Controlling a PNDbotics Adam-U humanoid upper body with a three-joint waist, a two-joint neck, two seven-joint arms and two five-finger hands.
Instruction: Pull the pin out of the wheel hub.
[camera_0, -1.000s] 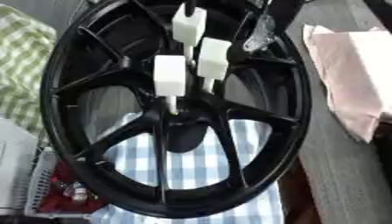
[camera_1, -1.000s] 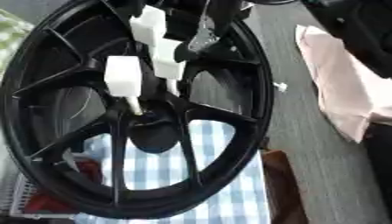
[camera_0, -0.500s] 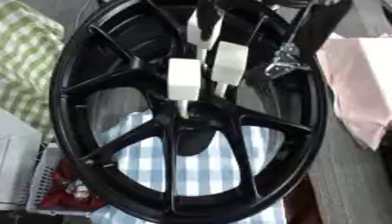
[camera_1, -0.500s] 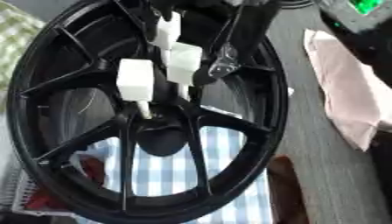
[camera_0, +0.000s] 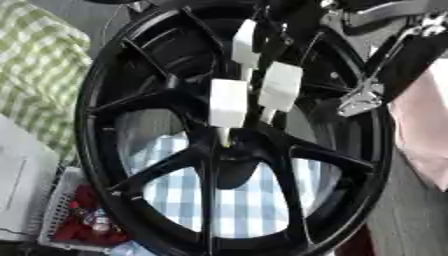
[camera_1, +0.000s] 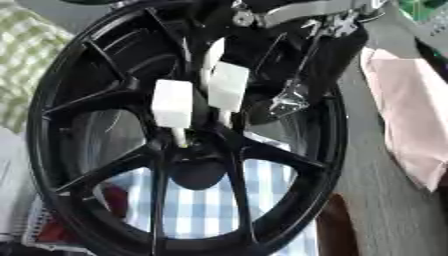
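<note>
A: Over the wheel's centre, right robot hand (camera_0: 289, 60) reaches down from the top edge. White heads on the hub pins.

B: State of it?

A: Fingers extended downward, spread a little. One white pin head sits right above the hub, on a pale, slim shaft (camera_0: 225, 136) that stands up from the hub. Cannot tell whether anything is pinched; the fingers are at the rear pin.

B: Pin location?

A: At the wheel hub (camera_0: 229, 152), the point where the spokes meet. A short light shaft shows under the front pin's white head.

B: The wheel?

A: Black spoked wheel (camera_1: 52, 90), lying flat, fills most of both views. Blue-and-white checked cloth (camera_0: 245, 200) shows through the lower gaps between spokes.

B: Surroundings?

A: Green checked cloth (camera_0: 44, 75) off to the left. Pink cloth (camera_1: 407, 115) on the right, on the grey table (camera_1: 385, 210). Low left, a tray (camera_0: 61, 210) with red bits inside.

B: Left robot hand?

A: No sighting in either view.
</note>
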